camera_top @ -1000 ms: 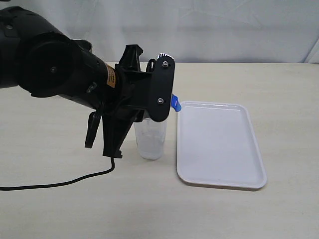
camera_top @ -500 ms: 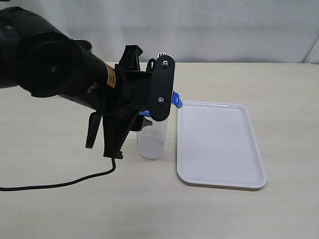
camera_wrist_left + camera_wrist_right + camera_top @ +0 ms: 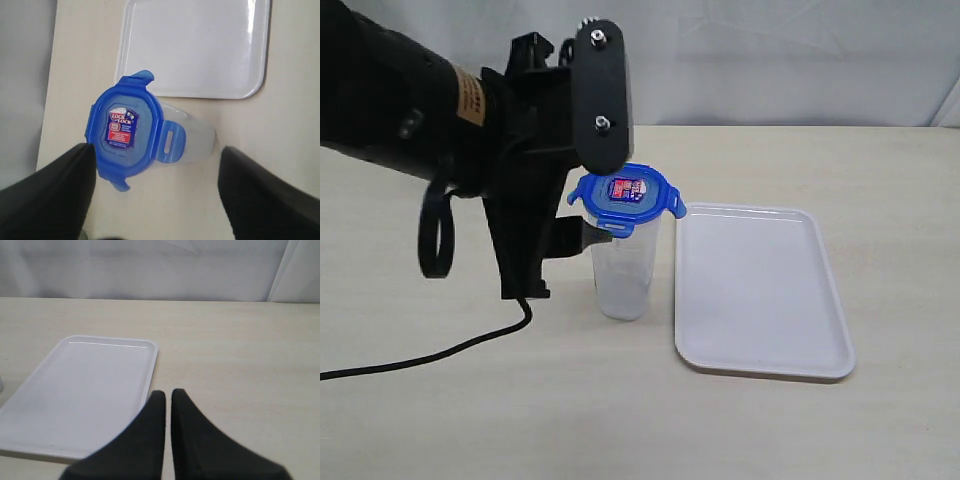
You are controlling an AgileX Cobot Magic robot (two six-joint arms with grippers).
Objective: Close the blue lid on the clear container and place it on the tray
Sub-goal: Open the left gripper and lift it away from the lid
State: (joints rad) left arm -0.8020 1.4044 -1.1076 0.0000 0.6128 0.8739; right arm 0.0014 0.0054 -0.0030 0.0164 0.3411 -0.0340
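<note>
The blue lid (image 3: 625,194) sits on top of the clear container (image 3: 623,275), which stands upright on the table just left of the white tray (image 3: 760,290). The lid's flaps stick outward and its sticker faces up. In the left wrist view my left gripper (image 3: 156,155) is open above the lid (image 3: 125,130) and container (image 3: 197,141), its fingers (image 3: 55,195) apart on either side and holding nothing. My right gripper (image 3: 168,392) is shut and empty, high over the table beside the tray (image 3: 85,390). It does not show in the exterior view.
My left arm (image 3: 470,120) fills the upper left of the exterior view. Its black cable (image 3: 420,365) trails across the table toward the left edge. A pale curtain hangs behind the table's far edge. The tray (image 3: 195,45) holds nothing.
My left gripper has opened and lifted up and to the left, off the lid. The lid, mostly hidden before, now shows in full on the container. The right gripper has not moved.
</note>
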